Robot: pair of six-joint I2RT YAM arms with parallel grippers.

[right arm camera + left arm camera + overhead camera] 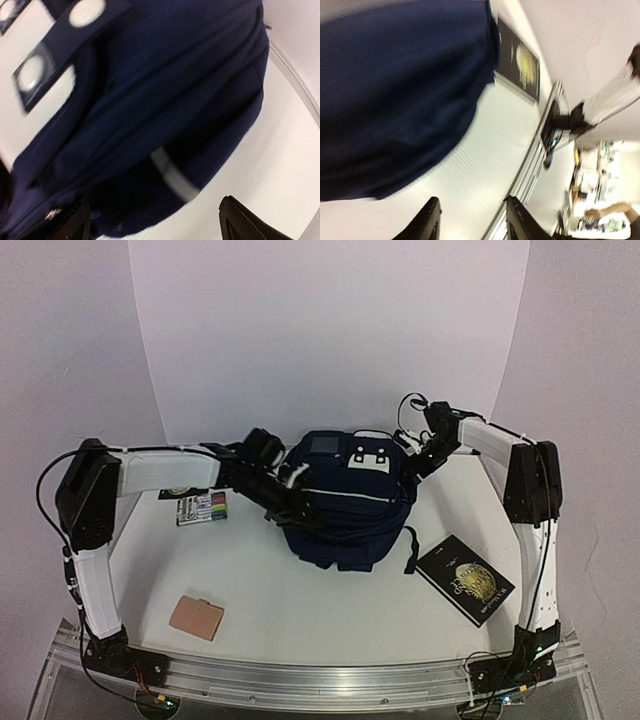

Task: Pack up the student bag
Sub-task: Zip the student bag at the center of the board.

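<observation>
Left of the student bag [345, 510] lie a tan card [196, 617] and a pack of pens [203, 508]. The left gripper [471, 225] is by the bag's left side, jaws apart, holding nothing. The bag lies in the middle of the table [300, 590]. The right gripper [150, 227] is at the bag's top right, jaws wide, maybe touching it; that view is blurry. A black book [464, 580] lies to the right of the bag.

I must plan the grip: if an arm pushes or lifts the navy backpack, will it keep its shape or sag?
The student bag is probably floppy: its fabric folds and bulges in the right wrist view, so a push may dent it before it slides. It sits low and broad on the table, so tipping seems unlikely.
</observation>
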